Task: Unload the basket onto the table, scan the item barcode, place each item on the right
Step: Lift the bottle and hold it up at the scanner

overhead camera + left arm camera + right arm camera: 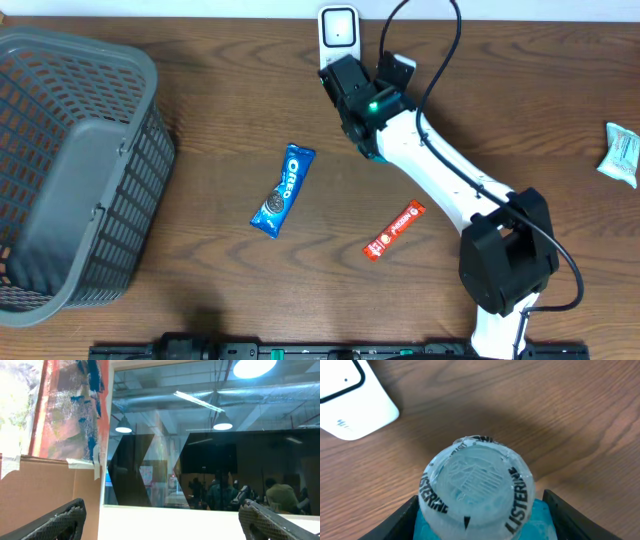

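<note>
Listerine bottle (477, 485) looks rigid and slick; my right end effector (482, 515) grips its body, sensibly; left end effector (162, 510) gapes open.

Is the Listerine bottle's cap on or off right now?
On. In the right wrist view the clear cap, lettered LISTERINE, sits over the blue bottle held in the right gripper.

Scanner (338, 30) behind Oreo pack (282, 190); basket (150, 190) to its left.

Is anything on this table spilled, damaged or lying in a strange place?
Nothing looks spilled or damaged. The Oreo pack and the red snack bar lie slanted; a pale packet lies apart at the right edge of the overhead view.
</note>
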Robot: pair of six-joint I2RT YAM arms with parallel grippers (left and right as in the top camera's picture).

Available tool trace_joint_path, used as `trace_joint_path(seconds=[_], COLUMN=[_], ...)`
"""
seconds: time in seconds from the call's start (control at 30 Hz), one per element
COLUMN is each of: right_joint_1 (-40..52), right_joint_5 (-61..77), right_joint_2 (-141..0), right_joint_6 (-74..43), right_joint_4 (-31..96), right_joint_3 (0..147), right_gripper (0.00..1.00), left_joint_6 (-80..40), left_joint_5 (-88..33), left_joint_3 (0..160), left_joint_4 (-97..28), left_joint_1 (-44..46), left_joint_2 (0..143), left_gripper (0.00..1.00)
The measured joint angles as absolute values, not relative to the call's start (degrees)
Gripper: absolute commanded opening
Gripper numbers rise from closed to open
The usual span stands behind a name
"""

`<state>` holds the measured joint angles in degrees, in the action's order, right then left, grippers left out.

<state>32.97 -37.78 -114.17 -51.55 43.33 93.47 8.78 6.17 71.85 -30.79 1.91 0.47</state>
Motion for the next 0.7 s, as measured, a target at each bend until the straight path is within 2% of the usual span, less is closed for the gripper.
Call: trace_joint_path(seconds=[0.27,0.7], right_joint_1=[32.97,37.15], right_joint_5=[-39.86,-44.62], right_joint_2=[-114.17,-114.17], right_joint_6=[-51.79,-52.01], right_joint_4=[34.41,34.44], right_joint_3=[86.0,85.32], right_gripper=[0.21,0.24], left_joint_6=[8.78,8.78], left_joint_5=[6.11,6.11], left_joint_3=[71.85,71.85], left_joint_4=[-30.59,-30.55], left_joint_1=[1.91,1.91], left_joint_2=[0.47,0.47], left_gripper=[0.98,0.98])
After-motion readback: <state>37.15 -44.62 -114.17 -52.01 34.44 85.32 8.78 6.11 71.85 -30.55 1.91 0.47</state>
